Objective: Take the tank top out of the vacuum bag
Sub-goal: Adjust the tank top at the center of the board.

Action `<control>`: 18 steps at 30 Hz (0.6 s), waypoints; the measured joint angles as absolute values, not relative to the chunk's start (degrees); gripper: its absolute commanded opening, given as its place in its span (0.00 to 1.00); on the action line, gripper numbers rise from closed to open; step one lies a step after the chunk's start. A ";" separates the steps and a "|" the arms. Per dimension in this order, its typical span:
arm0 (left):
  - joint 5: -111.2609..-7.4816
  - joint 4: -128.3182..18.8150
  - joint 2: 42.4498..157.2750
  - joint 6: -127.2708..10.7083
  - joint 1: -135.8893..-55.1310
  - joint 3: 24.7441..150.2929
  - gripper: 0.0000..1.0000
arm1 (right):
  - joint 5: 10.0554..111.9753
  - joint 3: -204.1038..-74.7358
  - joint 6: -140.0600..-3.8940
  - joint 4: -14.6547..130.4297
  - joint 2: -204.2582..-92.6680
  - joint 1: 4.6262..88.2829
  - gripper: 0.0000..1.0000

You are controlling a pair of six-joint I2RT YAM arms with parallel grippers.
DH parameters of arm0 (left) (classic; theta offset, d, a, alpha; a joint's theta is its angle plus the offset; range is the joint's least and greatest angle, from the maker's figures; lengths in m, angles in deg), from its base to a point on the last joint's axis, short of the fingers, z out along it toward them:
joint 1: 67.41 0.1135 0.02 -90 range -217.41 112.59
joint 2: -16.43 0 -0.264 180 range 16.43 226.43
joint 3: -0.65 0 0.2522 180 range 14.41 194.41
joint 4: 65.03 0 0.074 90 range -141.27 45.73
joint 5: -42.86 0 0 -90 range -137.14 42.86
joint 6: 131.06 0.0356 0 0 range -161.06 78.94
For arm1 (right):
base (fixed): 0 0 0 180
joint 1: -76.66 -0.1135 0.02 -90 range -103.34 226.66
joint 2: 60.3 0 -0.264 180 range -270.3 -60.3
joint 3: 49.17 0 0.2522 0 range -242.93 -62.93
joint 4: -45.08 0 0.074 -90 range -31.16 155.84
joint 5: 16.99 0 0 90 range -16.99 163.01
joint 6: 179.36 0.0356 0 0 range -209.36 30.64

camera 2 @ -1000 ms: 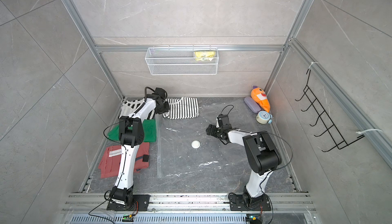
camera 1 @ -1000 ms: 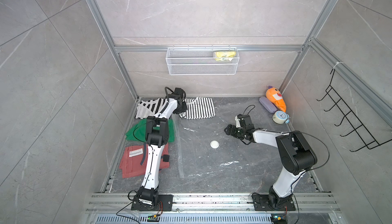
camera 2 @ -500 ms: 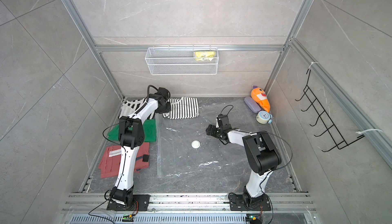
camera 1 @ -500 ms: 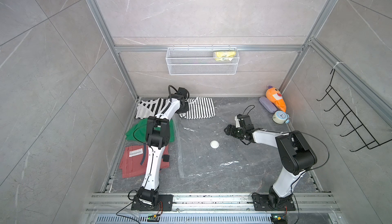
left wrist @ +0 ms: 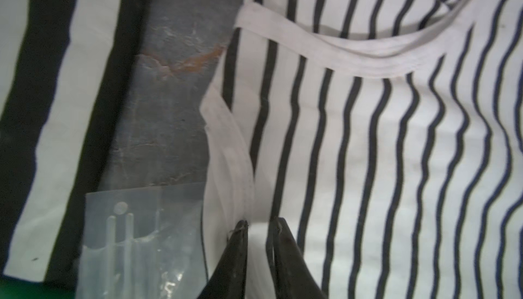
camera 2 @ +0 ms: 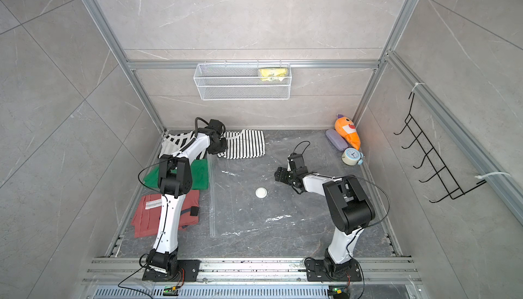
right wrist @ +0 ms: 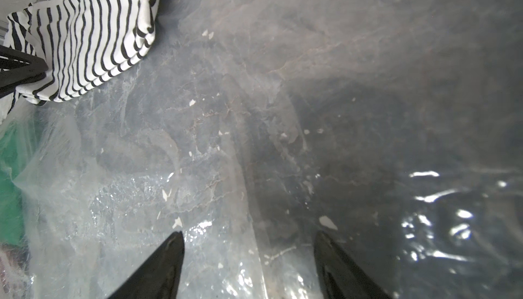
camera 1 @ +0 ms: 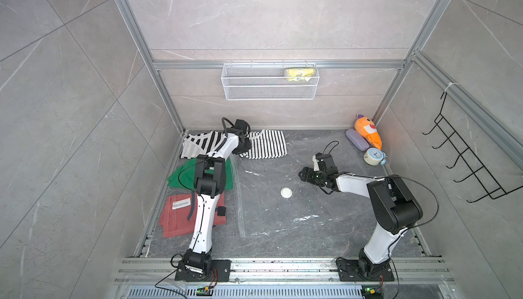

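The tank top (camera 1: 267, 147) (camera 2: 244, 144), white with thin dark stripes, lies folded at the far left corner of the vacuum bag (camera 1: 283, 218) (camera 2: 254, 221). That bag is a clear, crinkly sheet spread flat on the floor, with a round white valve (camera 1: 286, 192). My left gripper (left wrist: 257, 222) (camera 1: 245, 145) is shut on the tank top's (left wrist: 368, 156) white hem. The bag's zip corner (left wrist: 127, 226) lies just beside it. My right gripper (right wrist: 249, 238) (camera 1: 304, 175) hovers open over the bag's (right wrist: 198, 170) middle, holding nothing.
A wide-striped garment (camera 1: 196, 144), a green one (camera 1: 181, 175) and a red one (camera 1: 175, 218) lie along the left edge. A plush carrot (camera 1: 368, 133), a purple case (camera 1: 357, 139) and a small clock (camera 1: 374, 156) sit at the far right. A wire basket (camera 1: 268, 85) hangs on the back wall.
My left gripper's jaws have narrowed onto the tank top's hem, and its wrist has shifted slightly. The right arm has stayed put.
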State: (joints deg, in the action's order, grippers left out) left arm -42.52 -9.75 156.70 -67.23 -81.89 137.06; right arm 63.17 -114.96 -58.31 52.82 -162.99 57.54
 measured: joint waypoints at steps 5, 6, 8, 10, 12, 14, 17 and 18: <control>-42.58 -9.77 157.14 -67.23 -81.19 137.13 0.21 | 63.69 -115.03 -58.31 53.01 -162.99 57.52 0.75; -42.58 -9.80 157.51 -67.23 -81.17 137.39 0.21 | 63.82 -115.03 -58.31 53.01 -162.99 57.54 0.75; -42.54 -9.77 158.71 -67.21 -80.82 138.22 0.21 | 64.22 -115.03 -58.31 53.04 -162.99 57.54 0.75; -42.72 -9.84 159.34 -67.21 -80.58 139.47 0.22 | 64.59 -115.05 -58.34 53.06 -162.99 57.54 0.75; -43.02 -10.19 159.96 -67.21 -80.19 140.06 0.22 | 64.89 -115.05 -58.34 53.10 -162.99 57.54 0.75; -43.66 -10.74 160.61 -67.21 -79.62 141.00 0.22 | 65.16 -115.07 -58.34 53.23 -162.95 57.54 0.75; -44.75 -10.85 161.71 -67.19 -78.68 142.77 0.22 | 65.64 -115.07 -58.36 53.28 -162.95 57.54 0.75; -44.86 -10.95 161.92 -67.19 -78.50 143.05 0.22 | 65.81 -115.07 -58.38 53.36 -162.93 57.54 0.75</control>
